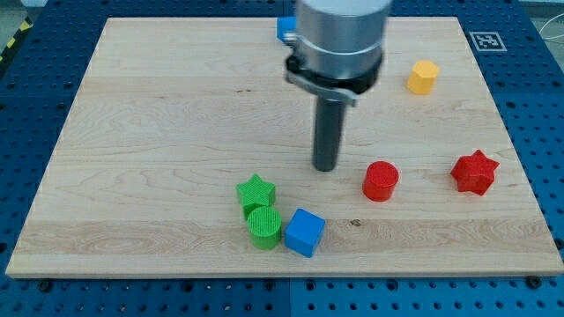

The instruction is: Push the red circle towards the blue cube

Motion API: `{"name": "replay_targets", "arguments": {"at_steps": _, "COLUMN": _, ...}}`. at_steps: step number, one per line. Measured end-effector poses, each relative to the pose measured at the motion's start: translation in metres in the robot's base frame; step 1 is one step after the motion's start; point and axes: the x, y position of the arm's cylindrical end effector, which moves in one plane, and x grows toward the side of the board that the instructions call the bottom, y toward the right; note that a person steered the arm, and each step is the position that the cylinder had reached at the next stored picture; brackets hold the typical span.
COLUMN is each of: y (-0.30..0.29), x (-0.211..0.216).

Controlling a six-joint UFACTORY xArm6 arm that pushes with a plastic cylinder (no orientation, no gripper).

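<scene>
Red circle (pixel 381 180): one, lower right of centre of the frame, flat on the wooden board (pixel 159 132), touching nothing.
Blue cubes: two. One blue cube (pixel 305 232) at lower centre, well left of and below the red circle; a second blue block (pixel 285 27) at the top edge, mostly hidden behind the arm housing (pixel 339 40).
My tip (pixel 325 167): one bare rod end, holding nothing, standing just left of the red circle with a gap between, above and slightly right of the lower blue cube.
Green blocks: two. Green star (pixel 256 191) and green cylinder (pixel 263 227), stacked top to bottom and touching, the cylinder just beside the lower blue cube.
Red star (pixel 474 172): one, right of the red circle, apart.
Yellow block (pixel 423 77): one, upper right, seemingly hexagonal.
Total blocks counted: seven.
</scene>
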Motion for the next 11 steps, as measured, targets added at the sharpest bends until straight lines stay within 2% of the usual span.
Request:
{"name": "replay_targets", "arguments": {"at_steps": 2, "y": 0.095, "x": -0.001}}
{"name": "replay_targets", "arguments": {"at_steps": 3, "y": 0.115, "x": 0.010}}
{"name": "replay_targets", "arguments": {"at_steps": 5, "y": 0.107, "x": 0.039}}
{"name": "replay_targets", "arguments": {"at_steps": 8, "y": 0.020, "x": 0.039}}
{"name": "replay_targets", "arguments": {"at_steps": 9, "y": 0.012, "x": 0.034}}
{"name": "replay_targets", "arguments": {"at_steps": 11, "y": 0.012, "x": -0.007}}
